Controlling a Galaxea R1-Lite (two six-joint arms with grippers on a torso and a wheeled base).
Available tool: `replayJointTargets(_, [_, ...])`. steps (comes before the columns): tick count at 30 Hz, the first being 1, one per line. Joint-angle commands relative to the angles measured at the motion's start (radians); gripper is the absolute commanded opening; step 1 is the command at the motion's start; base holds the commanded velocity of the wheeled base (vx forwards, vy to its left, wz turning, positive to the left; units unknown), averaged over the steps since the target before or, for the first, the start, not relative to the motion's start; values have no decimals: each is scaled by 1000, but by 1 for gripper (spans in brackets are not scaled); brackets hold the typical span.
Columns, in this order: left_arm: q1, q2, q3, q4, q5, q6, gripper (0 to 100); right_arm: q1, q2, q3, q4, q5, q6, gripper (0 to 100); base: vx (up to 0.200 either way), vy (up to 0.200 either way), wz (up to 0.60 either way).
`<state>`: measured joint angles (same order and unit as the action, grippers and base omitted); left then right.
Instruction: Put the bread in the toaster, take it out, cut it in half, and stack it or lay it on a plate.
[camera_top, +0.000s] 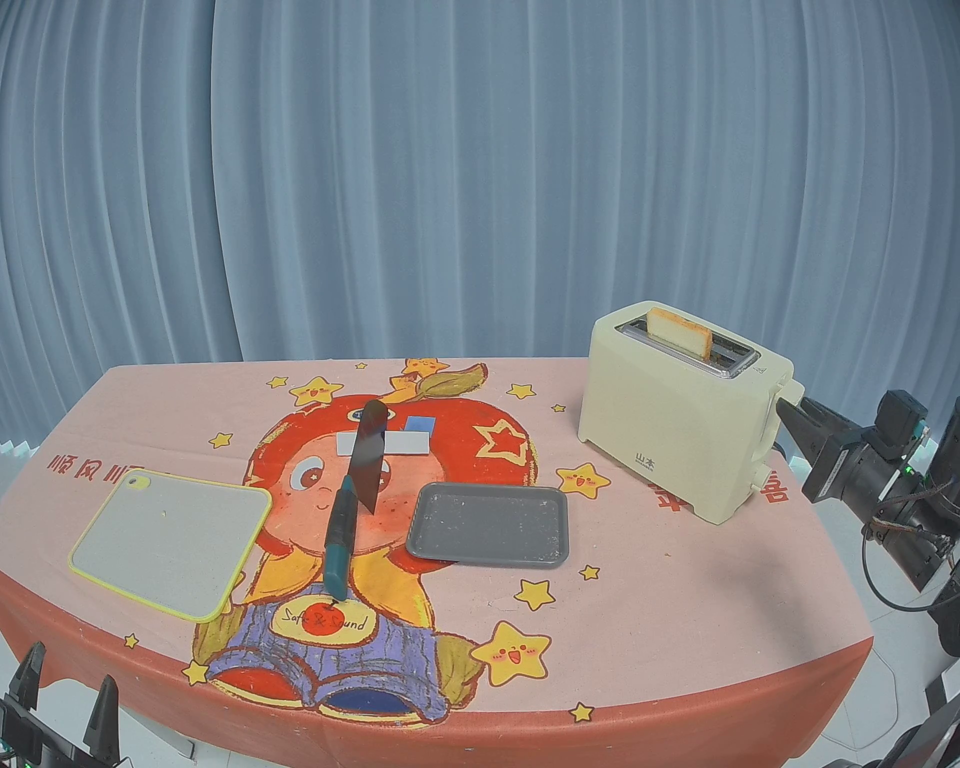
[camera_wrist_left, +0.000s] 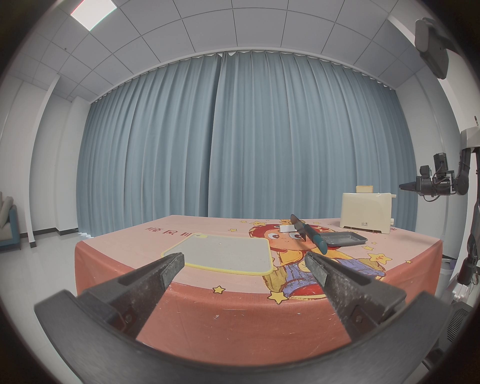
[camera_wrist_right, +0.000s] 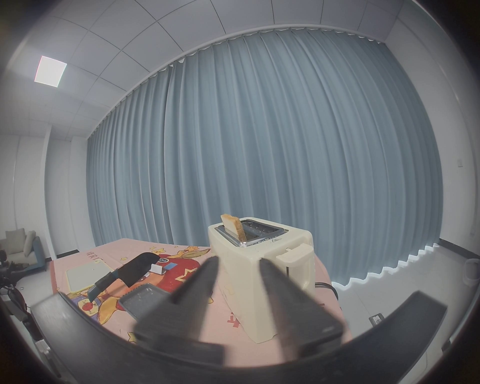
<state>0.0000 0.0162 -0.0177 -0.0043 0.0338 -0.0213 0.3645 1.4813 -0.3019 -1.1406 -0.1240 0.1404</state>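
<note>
A toasted bread slice (camera_top: 680, 332) stands upright in one slot of the cream toaster (camera_top: 690, 410) at the table's right. My right gripper (camera_top: 792, 415) hovers off the toaster's right end, near its lever (camera_wrist_right: 296, 252), open with nothing between its fingers (camera_wrist_right: 238, 264). A grey rectangular plate (camera_top: 490, 523) lies mid-table. A knife (camera_top: 358, 480) with a dark blade and teal handle leans on a small white stand (camera_top: 398, 442). The cutting board (camera_top: 170, 540) lies at the left. My left gripper (camera_wrist_left: 245, 262) is open and empty, off the table's front left corner (camera_top: 65, 700).
A cartoon-printed pink cloth (camera_top: 620, 620) covers the table, which has a curved front edge. A blue curtain (camera_top: 480, 180) hangs close behind it. Bare cloth lies between the plate and the toaster and along the front right.
</note>
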Motion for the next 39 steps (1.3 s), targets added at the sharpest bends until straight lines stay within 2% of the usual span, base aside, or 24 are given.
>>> replayJointTargets(1, [0, -7, 18, 0, 0, 0, 100, 13, -13, 3, -13, 4, 8, 100, 0, 0, 0])
replayJointTargets(4, [0, -7, 18, 0, 1, 0, 100, 41, -38, 0, -11, -9, 13, 100, 0, 0, 0])
replayJointTargets(11, [0, -7, 18, 0, 1, 0, 100, 25, -58, -28, 2, 3, -1, 100, 0, 0, 0])
replayJointTargets(15, [0, -7, 18, 0, 0, 0, 100, 16, -59, -105, 88, 6, -51, 100, 0, 0, 0])
replayJointTargets(19, [0, -7, 18, 0, 0, 0, 100, 11, -79, -229, 283, 43, -58, 100, 0, 0, 0])
replayJointTargets(22, [0, -7, 18, 0, 0, 0, 100, -10, -78, -301, 372, 69, -64, 100, 0, 0, 0])
replayJointTargets(26, [0, -7, 18, 0, 0, 0, 100, -33, -56, -375, 464, 80, -110, 100, 0, 0, 0])
replayJointTargets(27, [0, -7, 18, 0, 1, 0, 100, -33, -47, -379, 469, 89, -116, 100, 0, 0, 0])
replayJointTargets(29, [0, -5, 18, 0, 0, 0, 100, -38, -30, -379, 470, 153, -139, 100, 0, 0, 0])
replayJointTargets(30, [0, -7, 18, 0, 0, 0, 100, -48, -22, -382, 472, 187, -156, 100, 0, 0, 0])
replayJointTargets(32, [0, -7, 18, 0, 0, 0, 100, -96, 7, -413, 472, 221, -182, 100, 0, 0, 0])
replayJointTargets(35, [0, -7, 18, 0, 0, 0, 100, -124, 63, -476, 473, 230, -193, 100, 0, 0, 0])
replayJointTargets(39, [0, -7, 18, 0, 0, 0, 100, -121, 119, -493, 472, 231, -196, 100, 0, 0, 0])
